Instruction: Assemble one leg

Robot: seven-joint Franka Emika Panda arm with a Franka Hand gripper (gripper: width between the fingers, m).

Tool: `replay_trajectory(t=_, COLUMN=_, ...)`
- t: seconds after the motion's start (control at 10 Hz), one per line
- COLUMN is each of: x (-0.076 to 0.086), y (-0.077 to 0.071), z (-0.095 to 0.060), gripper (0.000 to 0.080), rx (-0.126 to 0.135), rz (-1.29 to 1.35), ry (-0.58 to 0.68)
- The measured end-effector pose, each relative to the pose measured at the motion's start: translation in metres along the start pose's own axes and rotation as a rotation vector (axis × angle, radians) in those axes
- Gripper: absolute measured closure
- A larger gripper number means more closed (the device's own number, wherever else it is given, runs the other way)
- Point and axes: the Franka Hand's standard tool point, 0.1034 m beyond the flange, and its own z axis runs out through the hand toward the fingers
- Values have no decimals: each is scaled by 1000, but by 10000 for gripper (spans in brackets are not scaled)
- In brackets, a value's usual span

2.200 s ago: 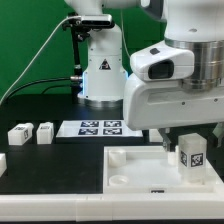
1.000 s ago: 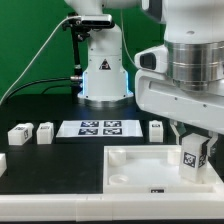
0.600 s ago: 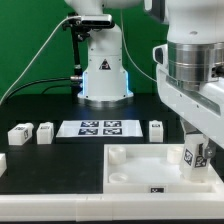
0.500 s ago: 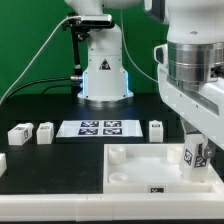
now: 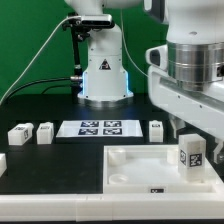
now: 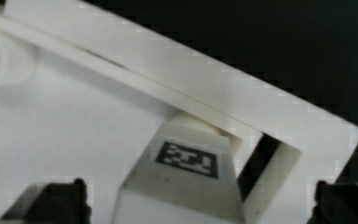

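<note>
On the far-right part of the large white panel, as the exterior view shows it, the leg stands upright with a tag facing the camera. The gripper hangs above it, fingers spread wide on either side, clear of the block. Near the marker board, three spare blocks sit on the black table.

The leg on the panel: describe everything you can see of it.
The leg is a small white block, plastic-looking, with black-and-white square tags on two side faces. It stands upright on the panel, near its front corner toward the exterior view's right, touching only the panel. The open tool hangs above, not touching it.
</note>
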Motion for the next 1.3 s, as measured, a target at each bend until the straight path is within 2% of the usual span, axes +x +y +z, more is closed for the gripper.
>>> replay_trajectory(t=0.4, x=7, y=4, z=1, gripper=150, rx=-6, rz=-544, ry=-3)
replay_trajectory(t=0.6, x=7, y=3, z=1, gripper=150, rx=-24, rz=-813, ry=8)
replay_trajectory(t=0.8, x=8, y=4, z=-1, gripper=150, rx=-26, rz=-957, ry=4)
replay_trajectory(t=1.0, x=8, y=4, z=0, gripper=150, rx=-26, rz=-935, ry=4)
replay_trajectory(t=1.3, x=8, y=4, z=0, gripper=508, rx=-26, rz=-935, ry=4)
